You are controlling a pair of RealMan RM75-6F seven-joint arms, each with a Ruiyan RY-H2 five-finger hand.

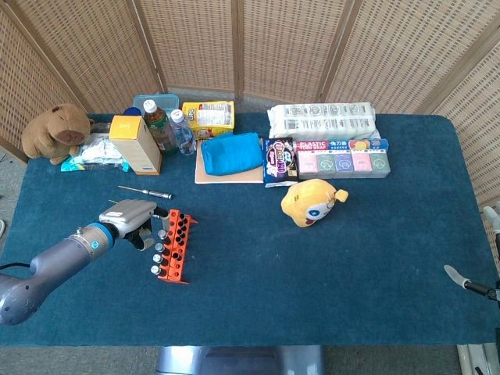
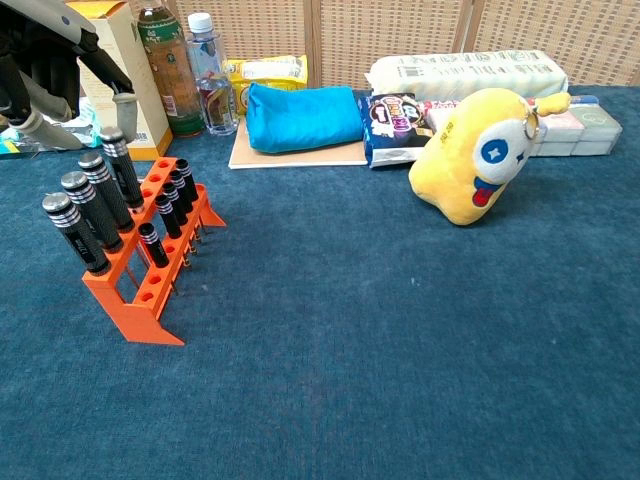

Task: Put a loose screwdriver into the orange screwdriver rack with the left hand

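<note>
Left hand (image 1: 127, 218) sits just beside the orange rack (image 1: 174, 247), fingers apart, gripping nothing. One screwdriver (image 1: 145, 191) lies loose on the table beyond the hand, apart from it; others stand racked.

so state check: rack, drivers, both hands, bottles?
orange rack: upright, several drivers seated, front holes empty
loose screwdriver: lying flat behind the rack
left robot hand: beside the rack, holding nothing
right robot hand: only a sliver at the frame edge, state unclear
bottles: upright, capped
</note>
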